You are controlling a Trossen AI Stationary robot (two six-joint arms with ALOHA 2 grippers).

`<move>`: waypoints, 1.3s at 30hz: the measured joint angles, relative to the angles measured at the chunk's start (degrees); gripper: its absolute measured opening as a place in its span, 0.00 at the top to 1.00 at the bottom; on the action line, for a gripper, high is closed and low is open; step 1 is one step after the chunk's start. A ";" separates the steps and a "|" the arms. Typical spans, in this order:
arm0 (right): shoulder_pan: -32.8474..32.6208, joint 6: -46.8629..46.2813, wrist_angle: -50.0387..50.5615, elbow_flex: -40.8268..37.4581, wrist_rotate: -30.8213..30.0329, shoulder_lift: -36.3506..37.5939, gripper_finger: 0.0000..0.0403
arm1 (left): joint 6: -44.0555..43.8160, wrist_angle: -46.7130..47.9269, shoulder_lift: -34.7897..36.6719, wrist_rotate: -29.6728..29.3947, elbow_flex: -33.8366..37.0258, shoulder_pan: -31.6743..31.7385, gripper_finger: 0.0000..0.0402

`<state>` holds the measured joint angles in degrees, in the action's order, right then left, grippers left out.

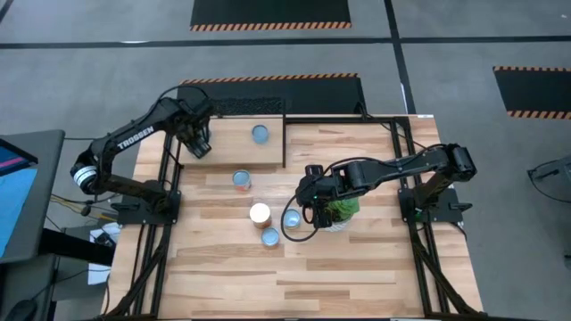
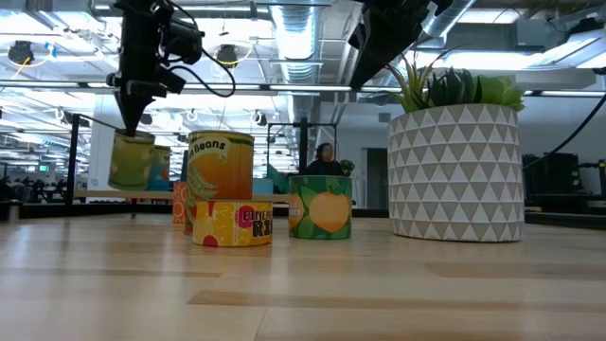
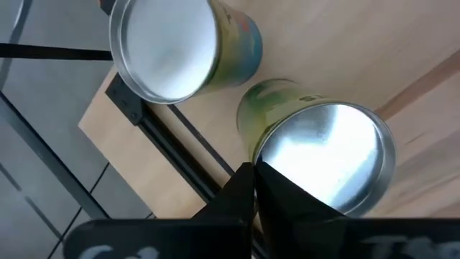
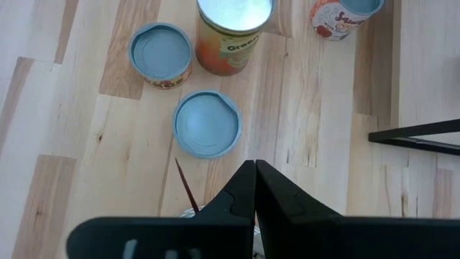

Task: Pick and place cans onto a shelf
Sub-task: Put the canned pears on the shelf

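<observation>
Shelf (image 1: 234, 147), far left: cans already placed; left gripper (image 1: 202, 145) above them, fingers pressed together, holding a can by its rim. Right gripper (image 1: 312, 198) mid-table, fingers together, empty, above blue-lidded can (image 4: 207, 123); fingers are best opened, centred over the lid, lowered straight
</observation>
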<state>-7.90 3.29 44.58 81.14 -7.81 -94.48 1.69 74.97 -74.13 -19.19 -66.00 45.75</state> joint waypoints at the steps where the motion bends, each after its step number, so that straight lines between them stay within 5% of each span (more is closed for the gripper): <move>1: 0.00 0.02 0.00 0.00 0.00 0.00 0.93 | 0.02 -0.07 0.00 -0.10 0.09 0.23 0.99; 16: -0.06 -0.26 0.02 0.00 0.02 0.00 0.93 | 0.60 -0.07 -0.02 -3.48 0.10 1.73 0.83; 24: -0.02 -0.31 0.79 0.00 0.02 0.00 0.93 | -4.76 5.65 0.31 17.42 -3.28 -3.51 0.85; 28: 0.00 -0.33 1.96 -0.01 0.02 0.00 0.93 | -5.73 12.60 0.31 21.85 -3.28 -9.65 0.87; 35: 0.00 -0.46 2.68 -0.02 0.03 0.00 0.93 | -7.78 13.57 4.29 21.05 -1.69 -20.99 0.88; 39: 0.00 -0.49 2.43 -0.02 0.02 0.00 0.93 | -9.99 10.11 7.38 12.02 2.69 -25.71 0.88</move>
<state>-7.90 2.80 47.00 81.12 -7.79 -94.48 -8.29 85.08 -66.75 -7.17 -63.31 20.05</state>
